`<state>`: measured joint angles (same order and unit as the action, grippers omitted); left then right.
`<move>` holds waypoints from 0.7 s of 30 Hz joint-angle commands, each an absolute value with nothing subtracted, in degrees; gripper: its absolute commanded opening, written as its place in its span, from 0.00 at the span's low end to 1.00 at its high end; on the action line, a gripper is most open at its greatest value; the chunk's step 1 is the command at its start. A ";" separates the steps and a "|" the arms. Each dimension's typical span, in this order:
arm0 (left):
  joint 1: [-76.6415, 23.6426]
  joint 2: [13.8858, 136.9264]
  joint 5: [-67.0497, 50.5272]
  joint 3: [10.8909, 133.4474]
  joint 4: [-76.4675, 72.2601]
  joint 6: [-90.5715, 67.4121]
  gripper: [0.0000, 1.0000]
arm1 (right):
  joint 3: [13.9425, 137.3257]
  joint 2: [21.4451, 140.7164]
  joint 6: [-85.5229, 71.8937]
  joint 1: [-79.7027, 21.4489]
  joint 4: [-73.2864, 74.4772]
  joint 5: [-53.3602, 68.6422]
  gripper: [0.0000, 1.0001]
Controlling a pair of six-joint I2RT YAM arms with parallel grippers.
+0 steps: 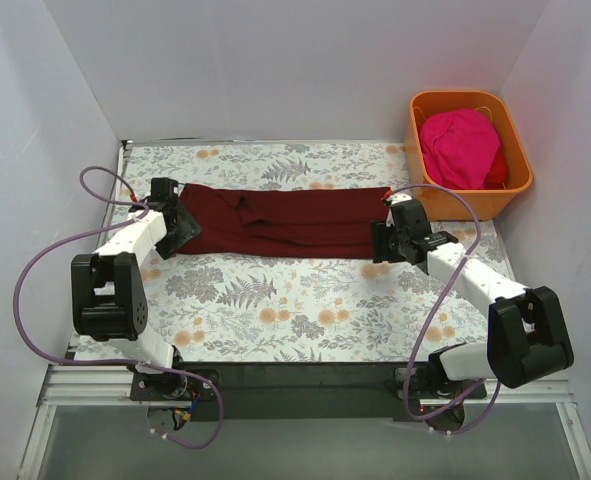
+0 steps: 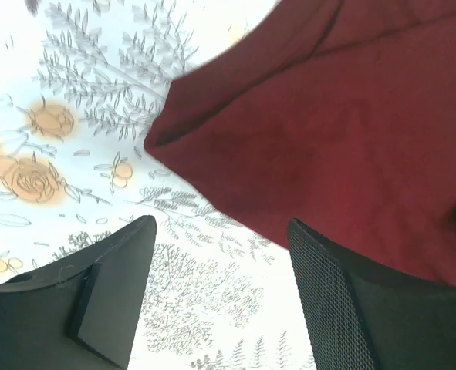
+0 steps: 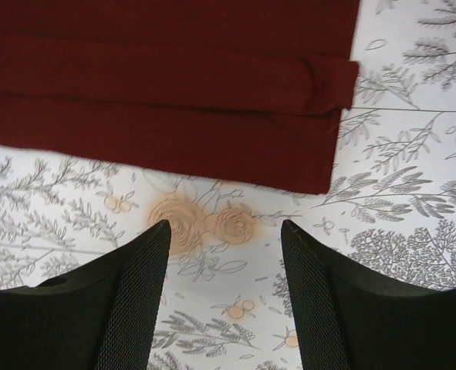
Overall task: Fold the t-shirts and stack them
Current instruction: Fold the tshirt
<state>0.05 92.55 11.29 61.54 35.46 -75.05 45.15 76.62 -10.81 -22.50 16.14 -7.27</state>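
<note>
While lying across the far half of the floral-printed table (image 1: 275, 300) as a long, narrow band, dark maroon soft cloth t-shirt (image 1: 285, 222) looks folded lengthwise already, with layered edges stacked neatly at the right end in the right wrist view. Still to be done on it, judging from that long shape: crosswise folds to bring it down to a compact packet. Not yet touched, apparently: bright magenta-pink cloth t-shirt (image 1: 461, 147), bunched up in the orange plastic tub (image 1: 415, 140) at the far right corner, well apart from the maroon one; a sliver of red cloth beside it in the tub, too little visible to name. No stack begun anywhere. Roughly a first stage of the job, then, with most of it ahead. Left gripper (image 2: 220, 254) at the shirt's left end, jaws apart and holding nothing, one black finger overlapping the cloth's edge in its own view, whether touching it cannot be told. Right gripper (image 3: 224, 231) just short of the shirt's right end, jaws likewise spread and empty, bare table between them. Counted: two shirts for certain, one tub, two arms, one table.
</note>
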 commanded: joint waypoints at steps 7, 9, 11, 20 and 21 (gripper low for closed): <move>2.90 94.83 8.44 61.25 31.38 -76.29 0.64 | 46.67 81.38 -13.36 -13.98 6.42 -1.50 0.50; 2.99 95.62 8.44 61.61 31.12 -76.29 0.64 | 46.14 82.52 -13.88 -13.19 5.28 -0.97 0.48; 3.08 96.15 8.35 62.31 30.85 -76.29 0.64 | 45.70 83.23 -15.11 -12.04 3.79 -0.44 0.47; 3.60 100.63 9.93 62.93 30.85 -75.94 0.46 | 44.21 88.67 -16.96 -9.32 1.05 4.39 0.33; 3.69 100.90 9.93 62.67 31.11 -75.76 0.44 | 43.86 88.94 -17.14 -8.97 1.14 5.09 0.32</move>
<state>3.22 100.66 8.47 61.80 31.24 -75.96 45.08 87.74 -15.77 -10.04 3.44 2.28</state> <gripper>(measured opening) 0.461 0.327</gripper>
